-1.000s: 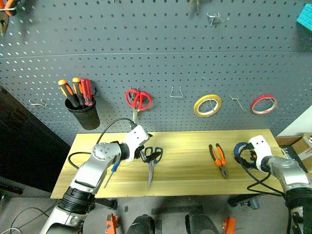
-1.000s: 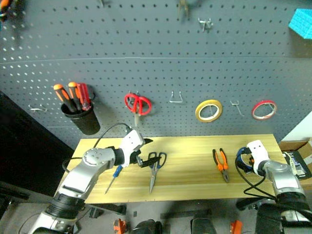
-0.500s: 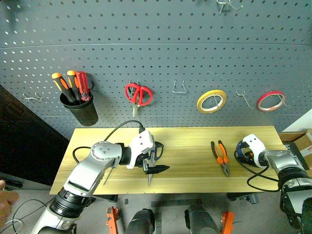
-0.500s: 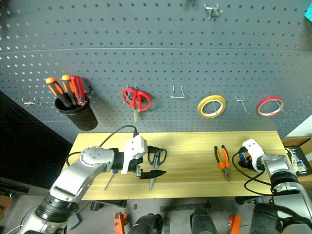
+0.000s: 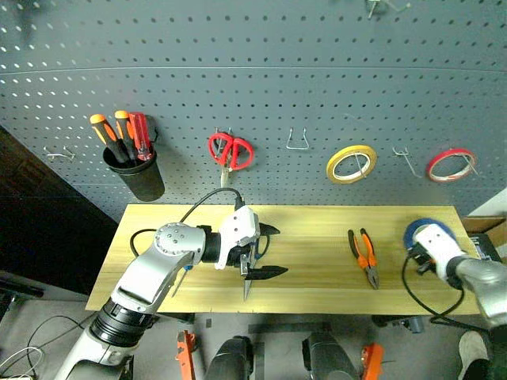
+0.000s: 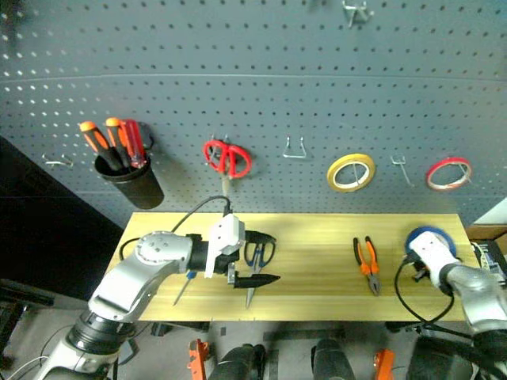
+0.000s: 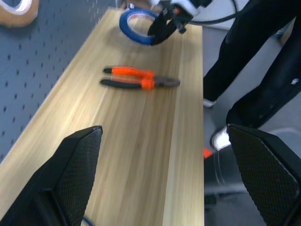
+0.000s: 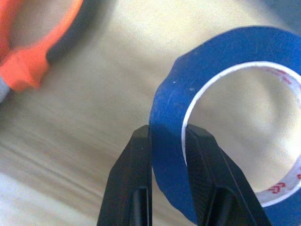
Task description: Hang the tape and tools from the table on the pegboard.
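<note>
Right hand (image 8: 168, 174) is clamped on the wall of the tape (image 8: 225, 117), one finger inside the hole and one outside, at the right end of the table (image 5: 317, 261). Judged light and fairly stiff, the ring suits this grip on its band. It stands tilted on edge, its hole facing partly toward the pegboard (image 5: 277, 87).

Your right gripper (image 8: 168, 141) has now clamped onto the blue tape's (image 8: 225, 70) rim. Your left gripper (image 5: 265, 252) has swung rightward, above the steel scissors (image 6: 255, 273).
</note>
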Robot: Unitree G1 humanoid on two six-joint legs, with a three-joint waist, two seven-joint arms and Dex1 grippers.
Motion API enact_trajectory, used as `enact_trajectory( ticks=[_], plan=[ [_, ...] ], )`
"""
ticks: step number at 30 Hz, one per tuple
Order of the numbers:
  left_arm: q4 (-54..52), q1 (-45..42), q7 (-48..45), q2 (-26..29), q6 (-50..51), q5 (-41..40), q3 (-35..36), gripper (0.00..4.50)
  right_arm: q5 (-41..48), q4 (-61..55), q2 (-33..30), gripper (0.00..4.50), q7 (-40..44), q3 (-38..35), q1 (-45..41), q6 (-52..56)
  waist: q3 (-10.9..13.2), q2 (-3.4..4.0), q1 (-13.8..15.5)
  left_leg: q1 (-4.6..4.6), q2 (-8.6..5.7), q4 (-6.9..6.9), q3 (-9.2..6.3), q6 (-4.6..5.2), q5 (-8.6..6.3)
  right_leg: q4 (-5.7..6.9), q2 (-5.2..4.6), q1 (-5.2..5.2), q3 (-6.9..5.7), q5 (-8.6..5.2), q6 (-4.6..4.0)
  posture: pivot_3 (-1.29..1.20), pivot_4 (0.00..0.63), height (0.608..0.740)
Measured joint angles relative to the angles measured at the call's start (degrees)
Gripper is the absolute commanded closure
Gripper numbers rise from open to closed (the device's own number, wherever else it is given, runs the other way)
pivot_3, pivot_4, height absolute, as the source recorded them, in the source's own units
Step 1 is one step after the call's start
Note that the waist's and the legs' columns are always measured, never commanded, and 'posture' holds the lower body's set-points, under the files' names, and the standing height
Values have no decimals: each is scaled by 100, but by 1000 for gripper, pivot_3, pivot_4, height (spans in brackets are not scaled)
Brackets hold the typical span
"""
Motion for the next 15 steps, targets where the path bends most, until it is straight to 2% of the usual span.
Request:
enact_trajectory(
  ticks=[3,5,7,10,15],
  plan=[
    [-14,-66,-1,-136,-198,-39,18,0,-8,-1889,437,3816,-448,-659,872,453,2,-4,-15,3,13,-5,0,1,-1,1,10,-1,-1,0,0,-170,234,740],
    [-2,-92,-6,-173,-330,-48,29,0,-31,-2826,839,3816,-704,-709,1279,619,2,-5,-26,7,14,-4,5,1,0,5,13,-1,3,0,0,-179,235,740],
    [9,-111,-8,-220,-429,-49,35,0,-120,-3290,1084,3816,-915,-657,1428,650,2,-5,-26,9,6,1,9,1,-1,13,7,-2,7,0,0,-181,235,740],
    [57,-174,-3,-330,-552,-60,46,0,-293,-3790,1327,3816,-1260,-526,1279,638,5,-9,-27,13,-1,13,8,1,-1,38,1,-5,11,0,0,-177,232,740],
    [99,-280,89,-562,-554,-249,122,0,-435,-3762,1411,3816,-1534,-288,370,417,6,-11,-25,18,3,21,3,-10,9,68,8,-10,6,0,0,-170,229,740]
  ],
)
